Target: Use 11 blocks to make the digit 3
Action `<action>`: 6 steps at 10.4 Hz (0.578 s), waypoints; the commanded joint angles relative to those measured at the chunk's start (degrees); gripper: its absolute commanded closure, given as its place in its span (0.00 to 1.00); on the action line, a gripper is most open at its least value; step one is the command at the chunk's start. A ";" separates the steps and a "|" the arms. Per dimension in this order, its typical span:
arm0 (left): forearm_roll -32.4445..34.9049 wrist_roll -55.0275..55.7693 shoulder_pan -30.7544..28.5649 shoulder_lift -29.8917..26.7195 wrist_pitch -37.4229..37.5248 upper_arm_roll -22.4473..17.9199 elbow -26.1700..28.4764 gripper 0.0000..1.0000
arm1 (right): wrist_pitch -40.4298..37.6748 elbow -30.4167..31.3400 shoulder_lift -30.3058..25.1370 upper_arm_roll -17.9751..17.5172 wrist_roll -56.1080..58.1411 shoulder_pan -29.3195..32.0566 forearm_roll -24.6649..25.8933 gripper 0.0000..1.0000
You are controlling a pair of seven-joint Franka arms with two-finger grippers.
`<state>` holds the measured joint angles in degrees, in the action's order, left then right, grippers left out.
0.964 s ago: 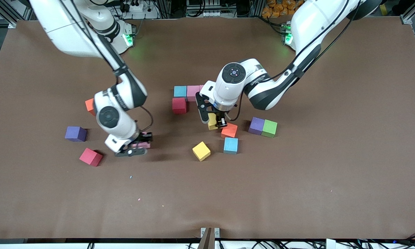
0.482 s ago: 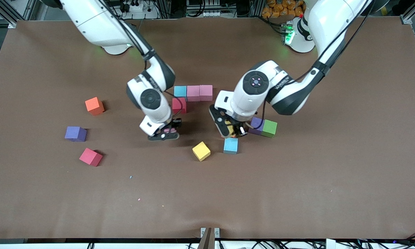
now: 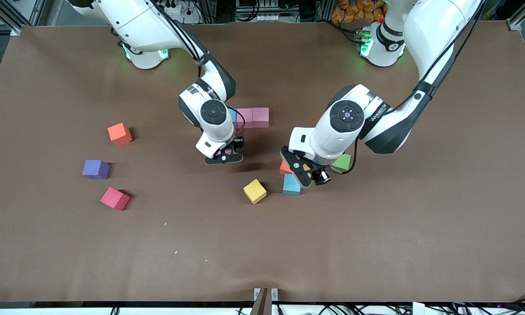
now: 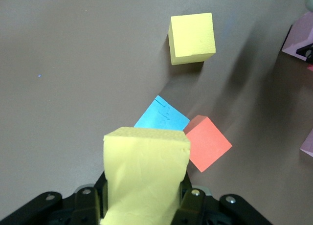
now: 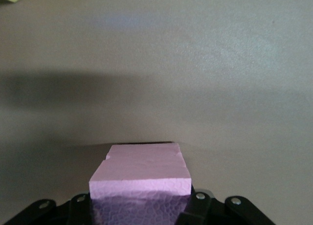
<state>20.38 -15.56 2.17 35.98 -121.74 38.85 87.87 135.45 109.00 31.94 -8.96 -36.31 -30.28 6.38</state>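
Note:
My right gripper (image 3: 224, 155) is shut on a pink block (image 5: 142, 173) and holds it low over the table, just nearer the front camera than the row of a light blue block (image 3: 232, 115) and two pink blocks (image 3: 252, 117). The red block by that row is hidden by the arm. My left gripper (image 3: 313, 173) is shut on a yellow block (image 4: 146, 171) above a light blue block (image 3: 290, 185) and an orange block (image 3: 284, 167). A second yellow block (image 3: 255, 191) lies beside them. The purple block by the green cube is hidden.
A green cube (image 3: 342, 162) sits beside my left gripper. Toward the right arm's end lie an orange block (image 3: 119, 134), a purple block (image 3: 95, 169) and a red block (image 3: 114, 198). Small crumbs dot the brown table (image 3: 262, 245) nearer the front camera.
My right gripper has carried the pink block from near the red block toward the row. My left gripper has moved with the yellow block toward the light blue block and the green cube.

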 commanded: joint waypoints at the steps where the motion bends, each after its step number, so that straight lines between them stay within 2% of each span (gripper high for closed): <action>1: -1.30 0.09 0.21 -0.30 0.98 0.09 -0.42 1.00 | 1.47 0.95 -0.65 0.18 -0.87 -0.57 -0.93 0.79; 6: -1.39 -0.08 -0.32 -0.30 0.98 0.17 -0.42 1.00 | 6.82 3.66 -0.57 0.26 -0.87 -0.66 -0.84 0.79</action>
<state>20.37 -15.56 2.21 36.00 -121.67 38.86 87.87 139.73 110.35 31.94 -8.98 -36.47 -30.38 6.38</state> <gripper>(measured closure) 0.449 0.419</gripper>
